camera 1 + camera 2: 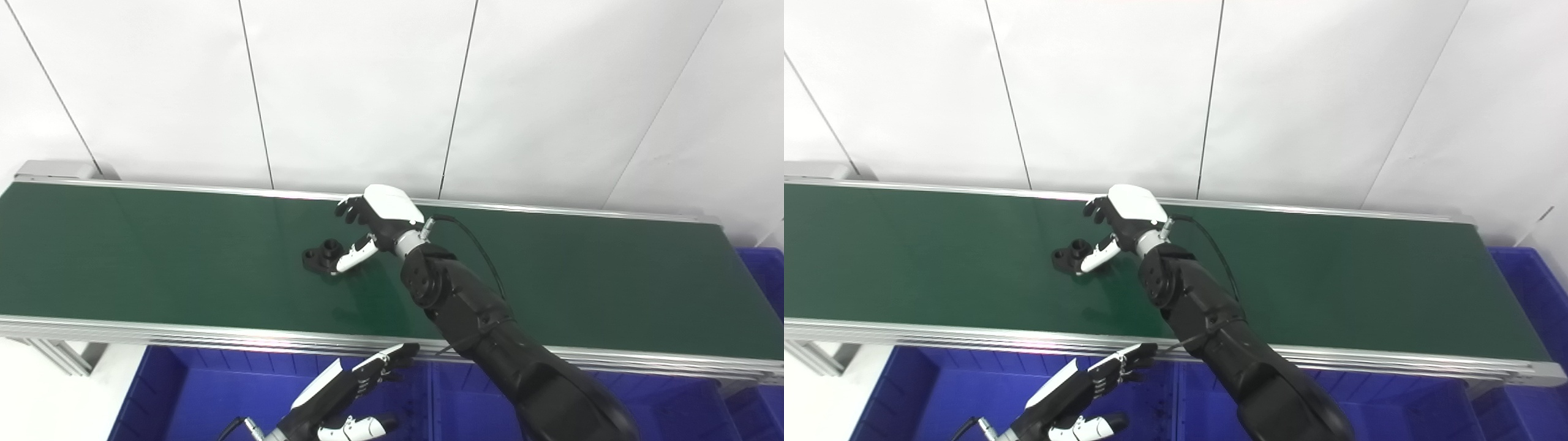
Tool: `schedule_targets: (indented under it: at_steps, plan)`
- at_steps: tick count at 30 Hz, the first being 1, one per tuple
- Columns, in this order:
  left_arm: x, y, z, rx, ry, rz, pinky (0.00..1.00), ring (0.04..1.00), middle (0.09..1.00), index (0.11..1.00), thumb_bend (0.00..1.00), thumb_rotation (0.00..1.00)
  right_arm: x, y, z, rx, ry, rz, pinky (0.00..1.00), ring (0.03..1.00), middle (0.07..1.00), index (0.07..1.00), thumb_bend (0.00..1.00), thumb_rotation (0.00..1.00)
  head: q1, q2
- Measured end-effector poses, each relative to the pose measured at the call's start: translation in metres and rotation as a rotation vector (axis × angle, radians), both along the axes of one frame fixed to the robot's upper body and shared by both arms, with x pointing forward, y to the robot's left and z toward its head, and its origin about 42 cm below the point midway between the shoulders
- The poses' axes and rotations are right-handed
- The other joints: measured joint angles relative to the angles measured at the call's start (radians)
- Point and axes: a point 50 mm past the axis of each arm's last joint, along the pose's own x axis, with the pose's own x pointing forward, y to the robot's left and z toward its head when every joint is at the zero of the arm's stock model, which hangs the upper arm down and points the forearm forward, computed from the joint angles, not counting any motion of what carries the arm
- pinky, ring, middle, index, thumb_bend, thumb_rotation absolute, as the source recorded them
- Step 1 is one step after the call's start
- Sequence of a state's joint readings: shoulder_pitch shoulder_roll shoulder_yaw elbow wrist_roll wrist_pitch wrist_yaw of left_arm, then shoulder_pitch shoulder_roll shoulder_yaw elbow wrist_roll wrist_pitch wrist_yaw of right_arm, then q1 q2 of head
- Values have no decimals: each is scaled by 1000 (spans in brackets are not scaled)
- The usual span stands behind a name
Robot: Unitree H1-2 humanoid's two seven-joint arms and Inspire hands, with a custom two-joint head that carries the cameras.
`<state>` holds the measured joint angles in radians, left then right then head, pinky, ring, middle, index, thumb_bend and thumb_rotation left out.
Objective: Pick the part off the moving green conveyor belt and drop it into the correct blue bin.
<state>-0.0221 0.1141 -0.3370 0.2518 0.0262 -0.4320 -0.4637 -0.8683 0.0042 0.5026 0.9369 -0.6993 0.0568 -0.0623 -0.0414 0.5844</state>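
A small black part (321, 255) with round holes lies on the green conveyor belt (153, 257), a little left of the middle. My right hand (373, 223) reaches over the belt just right of the part, open, its thumb tip touching or nearly touching the part's right edge and its fingers (348, 209) curled above and behind it. It holds nothing. My left hand (352, 392) is open and empty, low at the front, over the blue bins (202, 392). The part also shows in the right eye view (1069, 255).
The belt's metal front rail (184, 334) runs between the belt and the blue bins below. A divider (430, 398) separates two front bins. Another blue bin (762, 275) stands at the belt's right end. A white panelled wall is behind.
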Motion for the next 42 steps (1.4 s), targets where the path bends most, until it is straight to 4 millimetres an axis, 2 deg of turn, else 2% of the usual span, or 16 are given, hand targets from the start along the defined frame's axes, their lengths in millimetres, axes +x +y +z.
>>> schedule_targets:
  at_steps: [4, 6, 8, 9, 10, 12, 14, 20, 26, 29, 32, 38, 40, 41, 42]
  plan:
    - [-2, 1, -1, -1, 3, 10, 863, 919, 946, 923, 465, 642, -2, -1, -16, -45, 41, 18, 632, 717, 732, 675, 905, 285, -2, 2]
    - [-2, 1, -1, -2, 5, 11, 862, 917, 944, 922, 462, 636, -3, 0, -22, -69, 46, 31, 591, 669, 697, 655, 911, 270, -2, 2]
    - [-3, 1, -2, -2, 7, 11, 862, 917, 943, 921, 461, 622, -2, 2, -22, -96, 31, 49, 498, 564, 608, 609, 906, 227, -3, 3]
    - [-3, 1, -2, -3, 7, 11, 861, 917, 943, 921, 457, 615, -1, 1, -22, -107, 25, 53, 450, 519, 571, 549, 720, 187, -3, 6]
    - [-4, 1, -1, -8, 8, 13, 862, 918, 944, 922, 454, 612, -1, 1, -22, -120, 22, 59, 424, 497, 543, 511, 627, 97, -3, 8]
    - [-5, 1, -1, -13, 9, 15, 865, 920, 945, 922, 454, 609, -2, 3, -23, -137, 18, 73, 401, 482, 522, 479, 544, 16, -6, 11]
    - [-6, 2, -2, -13, 13, 19, 864, 919, 947, 923, 460, 625, -2, 5, -24, -142, 15, 91, 369, 453, 492, 485, 533, 2, -9, 11]
    - [-6, 4, -2, -22, 18, 24, 870, 919, 945, 922, 459, 625, -2, 5, -23, -141, 8, 111, 375, 443, 472, 492, 532, 0, -17, 14]
    - [-5, 6, -2, -25, 19, 29, 872, 922, 948, 924, 453, 615, -3, -1, -23, -129, -5, 110, 294, 368, 413, 500, 529, 0, -28, 18]
    - [-5, 7, -2, -38, 23, 27, 864, 918, 945, 921, 454, 599, -6, 0, -21, -120, -17, 126, 268, 338, 470, 486, 532, 2, -34, 21]
    - [-4, 8, -1, -40, 23, 29, 865, 919, 947, 924, 450, 604, -6, 4, -11, -109, -47, 147, 232, 302, 473, 485, 533, 1, -35, 21]
    - [-4, 9, -1, -39, 23, 23, 862, 918, 947, 926, 447, 591, -2, -3, 15, -78, -130, 156, 162, 228, 469, 485, 533, 2, -37, 20]
    - [-4, 10, -1, -39, 24, 20, 858, 916, 946, 924, 447, 589, -1, -8, 21, -64, -146, 150, 180, 246, 470, 485, 533, 1, -40, 20]
    - [-4, 10, -1, -39, 24, 19, 855, 915, 946, 923, 451, 591, -2, -10, 24, -52, -155, 148, 251, 296, 472, 485, 533, 1, -40, 20]
    - [-4, 10, -1, -40, 24, 19, 855, 915, 946, 923, 451, 591, -3, -13, 26, -42, -160, 146, 257, 299, 472, 485, 533, 1, -40, 20]
